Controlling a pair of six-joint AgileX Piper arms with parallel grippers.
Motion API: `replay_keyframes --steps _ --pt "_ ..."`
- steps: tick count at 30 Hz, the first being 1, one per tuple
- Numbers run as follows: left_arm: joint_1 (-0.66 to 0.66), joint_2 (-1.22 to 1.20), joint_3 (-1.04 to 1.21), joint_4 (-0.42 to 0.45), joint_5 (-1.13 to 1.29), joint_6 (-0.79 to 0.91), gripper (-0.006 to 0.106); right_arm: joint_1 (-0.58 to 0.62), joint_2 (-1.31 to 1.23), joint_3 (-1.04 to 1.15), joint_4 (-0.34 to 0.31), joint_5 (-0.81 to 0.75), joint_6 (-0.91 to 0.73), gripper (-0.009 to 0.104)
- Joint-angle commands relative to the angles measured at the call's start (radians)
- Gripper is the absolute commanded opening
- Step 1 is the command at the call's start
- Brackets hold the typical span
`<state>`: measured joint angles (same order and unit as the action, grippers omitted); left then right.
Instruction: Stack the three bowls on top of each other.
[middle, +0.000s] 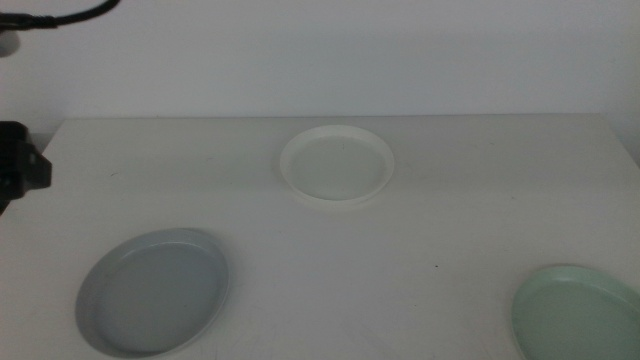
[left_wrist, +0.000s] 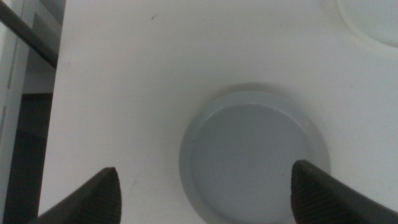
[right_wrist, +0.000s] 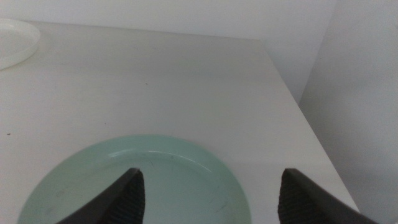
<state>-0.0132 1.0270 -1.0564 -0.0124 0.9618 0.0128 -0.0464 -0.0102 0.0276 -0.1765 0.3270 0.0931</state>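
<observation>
The mint green bowl (middle: 575, 312) is cut off at the middle view's lower right corner. In the left wrist view the grey-blue bowl (left_wrist: 252, 155) loses its near rim and the cream-white bowl (left_wrist: 373, 22) shows only a sliver

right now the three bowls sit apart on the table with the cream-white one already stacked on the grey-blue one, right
Not quite. The cream-white bowl sits alone at the far middle of the table, not stacked on the grey-blue bowl. The middle view shows all three apart, the mint green bowl near right.

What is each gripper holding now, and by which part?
Nothing is held. The left gripper is open above the grey-blue shallow bowl; the right gripper is open above the pale mint green shallow bowl.
</observation>
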Motion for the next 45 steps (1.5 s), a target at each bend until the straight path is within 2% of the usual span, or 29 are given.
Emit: replay_keyframes --steps 1,7,15,17,27,36,45 --pt "-0.003 0.015 -0.035 0.002 -0.048 -0.013 0.105 0.001 -0.027 -0.006 -0.017 -0.074 -0.002 0.055" --pt "0.036 0.136 -0.035 0.004 -0.005 0.009 0.105 0.001 -0.027 -0.006 -0.017 -0.074 -0.002 0.055" --pt "0.178 0.334 -0.035 -0.183 0.008 0.218 0.105 0.001 -0.027 -0.006 -0.017 -0.074 -0.002 0.055" --pt "0.195 0.386 -0.035 -0.206 0.007 0.249 0.105 0.001 -0.027 -0.006 -0.017 -0.074 -0.002 0.055" --pt "0.195 0.637 -0.035 -0.217 -0.056 0.277 0.105 0.001 -0.027 -0.006 -0.017 -0.074 -0.002 0.055" --pt "0.192 0.74 -0.035 -0.235 -0.116 0.289 0.105 0.001 -0.027 -0.006 -0.017 -0.074 -0.002 0.055" --pt "0.191 0.786 -0.021 -0.247 -0.116 0.305 0.085 0.001 -0.027 -0.006 -0.017 -0.074 -0.002 0.055"
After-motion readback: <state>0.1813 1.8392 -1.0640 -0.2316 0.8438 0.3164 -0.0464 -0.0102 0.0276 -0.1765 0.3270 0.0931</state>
